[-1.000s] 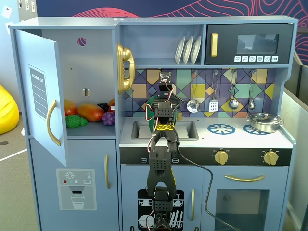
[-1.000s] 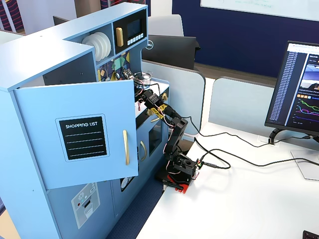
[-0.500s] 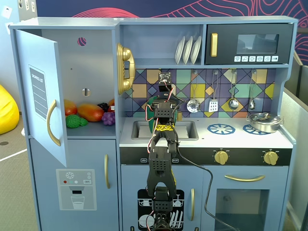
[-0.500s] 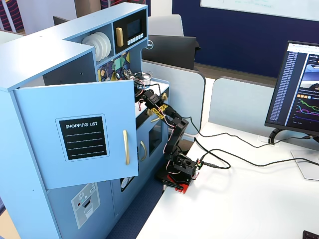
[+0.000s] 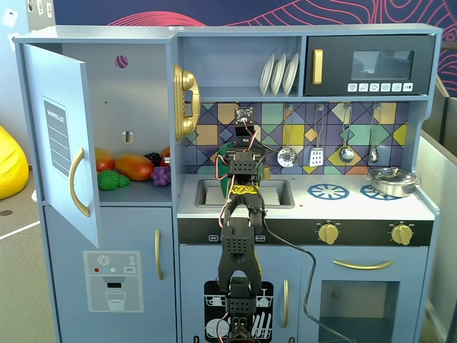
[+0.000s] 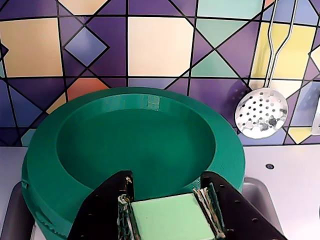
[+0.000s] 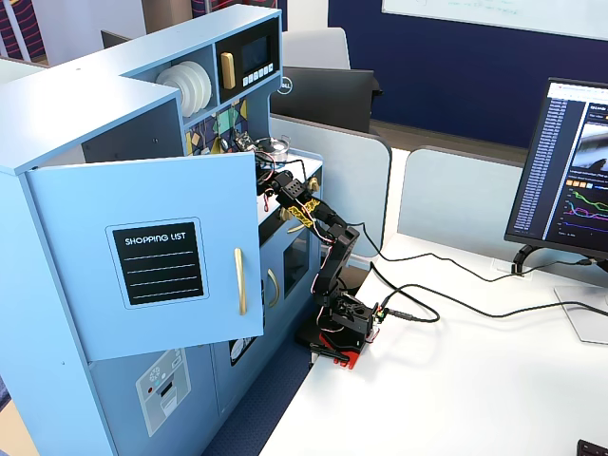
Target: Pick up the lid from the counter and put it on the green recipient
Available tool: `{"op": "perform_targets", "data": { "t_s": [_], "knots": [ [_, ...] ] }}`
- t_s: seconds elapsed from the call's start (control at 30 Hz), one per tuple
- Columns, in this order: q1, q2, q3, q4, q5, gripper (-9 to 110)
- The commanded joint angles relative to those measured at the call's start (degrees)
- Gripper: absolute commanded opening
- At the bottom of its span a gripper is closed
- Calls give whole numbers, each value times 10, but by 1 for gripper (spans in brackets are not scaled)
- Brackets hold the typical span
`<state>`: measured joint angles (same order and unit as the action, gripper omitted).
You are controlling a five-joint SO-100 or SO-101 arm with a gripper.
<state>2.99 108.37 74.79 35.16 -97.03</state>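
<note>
The hand (image 6: 170, 212) pinches the lid (image 6: 171, 220) by its knob at bottom centre — released off-centre, it could tilt on the green pot's (image 6: 135, 150) rim.

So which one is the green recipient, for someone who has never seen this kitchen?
In the wrist view, start at the colourful diamond-tiled backsplash with the perforated silver skimmer hanging on it. Directly below the tiles, in front of the end effector, sits the green recipient: a wide, round, dark-green open-mouthed pot. It is the only green vessel; the pan on the burner is silver.
</note>
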Motion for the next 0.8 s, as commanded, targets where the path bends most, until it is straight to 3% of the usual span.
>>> {"op": "perform_targets", "data": {
  "t_s": [0.0,0.77],
  "knots": [
    [-17,4,-44,-26,-4,0],
    [18,6,-42,-12,-6,0]
  ]
}}
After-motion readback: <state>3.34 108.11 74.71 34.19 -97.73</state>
